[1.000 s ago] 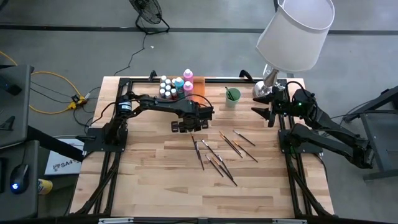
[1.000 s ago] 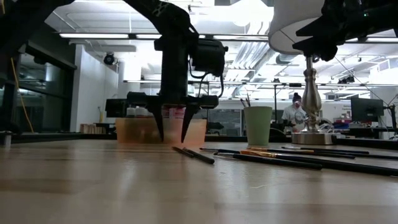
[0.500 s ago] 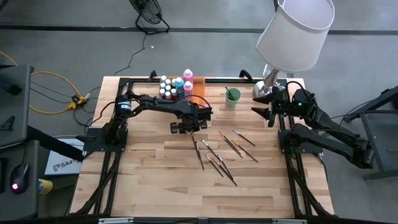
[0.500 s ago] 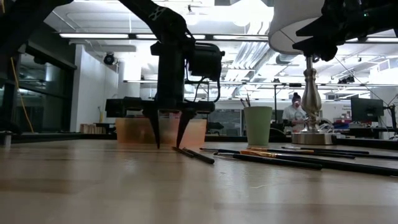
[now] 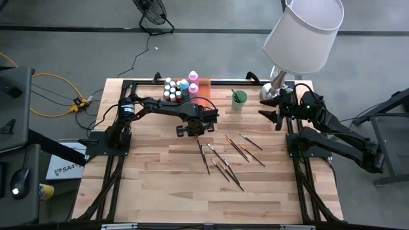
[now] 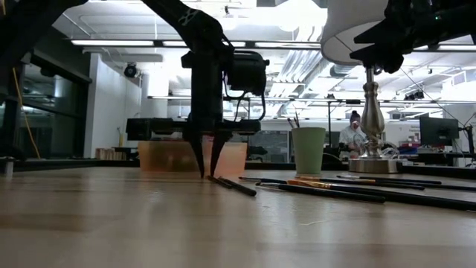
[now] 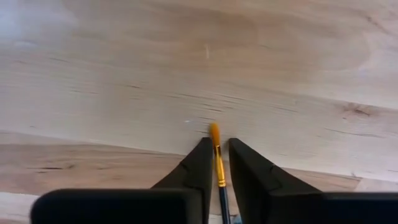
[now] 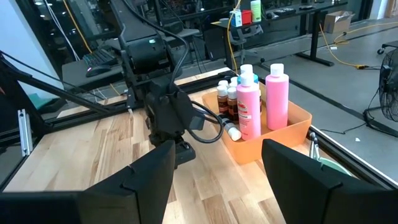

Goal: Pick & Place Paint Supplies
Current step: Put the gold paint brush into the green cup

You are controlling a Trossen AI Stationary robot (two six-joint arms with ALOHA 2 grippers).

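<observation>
While lying on the table, paintbrush (image 7: 217, 163) sits between left gripper's (image 7: 216, 163) jaws.

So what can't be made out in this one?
- Whether the left gripper grips the paintbrush between its fingers: left wrist view, a gap still shows.
- The brush's handle: cut off by the picture's edge.
- Number of brushes in the green cup: high view, too small.
- The person: low view, blurred.

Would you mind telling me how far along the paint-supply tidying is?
Done: the bottles stand in the orange tray, and the green cup holds at least one brush. In hand: the left gripper has its jaws down around a brush on the table. Left: the other brushes lying loose. The right gripper waits open by the lamp.
</observation>
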